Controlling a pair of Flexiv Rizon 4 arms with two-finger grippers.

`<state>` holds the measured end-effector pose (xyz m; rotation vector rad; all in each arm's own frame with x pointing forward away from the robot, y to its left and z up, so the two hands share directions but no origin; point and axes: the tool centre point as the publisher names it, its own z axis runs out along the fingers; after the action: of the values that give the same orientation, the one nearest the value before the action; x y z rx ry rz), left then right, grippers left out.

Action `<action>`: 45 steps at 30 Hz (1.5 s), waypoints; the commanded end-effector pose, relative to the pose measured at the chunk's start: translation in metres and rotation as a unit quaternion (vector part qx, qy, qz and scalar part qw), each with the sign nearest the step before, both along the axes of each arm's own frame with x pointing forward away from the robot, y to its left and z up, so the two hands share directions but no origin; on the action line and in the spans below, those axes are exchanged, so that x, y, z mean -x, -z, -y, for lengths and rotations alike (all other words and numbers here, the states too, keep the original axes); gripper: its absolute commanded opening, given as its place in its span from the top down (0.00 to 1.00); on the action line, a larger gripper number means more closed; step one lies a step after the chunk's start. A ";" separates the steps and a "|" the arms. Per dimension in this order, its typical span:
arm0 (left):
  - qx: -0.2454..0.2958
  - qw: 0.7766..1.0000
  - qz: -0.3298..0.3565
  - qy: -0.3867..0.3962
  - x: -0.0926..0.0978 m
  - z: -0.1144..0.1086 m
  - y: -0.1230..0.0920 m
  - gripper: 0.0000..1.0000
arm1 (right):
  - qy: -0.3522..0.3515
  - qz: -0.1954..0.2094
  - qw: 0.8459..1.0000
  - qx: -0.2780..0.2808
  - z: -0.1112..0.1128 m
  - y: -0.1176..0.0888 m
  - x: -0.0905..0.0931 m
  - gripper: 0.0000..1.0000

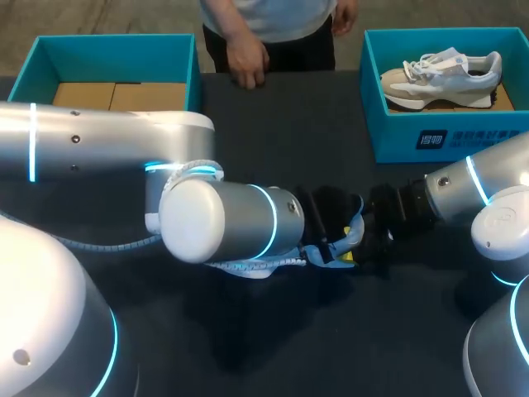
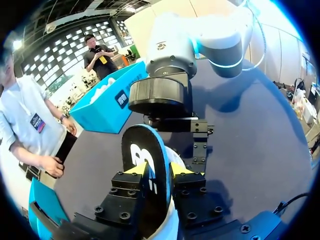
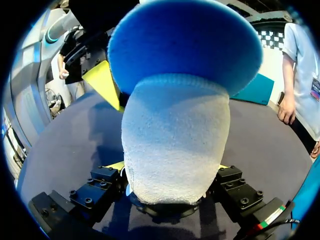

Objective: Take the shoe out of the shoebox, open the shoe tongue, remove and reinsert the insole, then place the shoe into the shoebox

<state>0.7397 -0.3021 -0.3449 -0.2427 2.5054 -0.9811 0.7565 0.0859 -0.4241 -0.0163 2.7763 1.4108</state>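
The left end effector [image 2: 159, 171] is clenched on the upright insole [image 2: 143, 150]. The right end effector [image 3: 169, 167] grasps the shoe [image 3: 175, 135] (blue and white) above the bench [image 1: 273, 107], near the right-hand shoebox [image 1: 430, 141], on its robot side.

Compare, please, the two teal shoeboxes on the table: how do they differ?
The left shoebox shows brown cardboard inside, while the right shoebox holds a pale shoe. The left shoebox sits at the far left corner of the table, the right shoebox at its far right. Both are teal, open-topped and upright.
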 end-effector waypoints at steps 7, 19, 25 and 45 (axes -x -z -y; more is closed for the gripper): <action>-0.002 1.000 0.001 -0.004 0.000 -0.006 0.002 1.00 | 0.000 0.000 1.000 0.001 -0.004 0.005 -0.001 1.00; -0.002 1.000 -0.009 0.018 0.006 -0.012 -0.014 1.00 | 0.000 0.000 1.000 0.001 -0.004 0.005 -0.001 1.00; -0.008 0.999 -0.012 0.038 0.011 -0.012 -0.025 1.00 | 0.000 0.000 1.000 0.001 -0.004 0.005 -0.001 1.00; -0.038 0.994 -0.034 0.101 0.026 -0.023 -0.040 1.00 | 0.000 0.000 1.000 0.001 -0.004 0.005 -0.001 1.00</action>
<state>0.7145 -0.2831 -0.3090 -0.0263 2.6230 -0.9685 0.7565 0.0859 -0.4240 -0.0163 2.7764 1.4108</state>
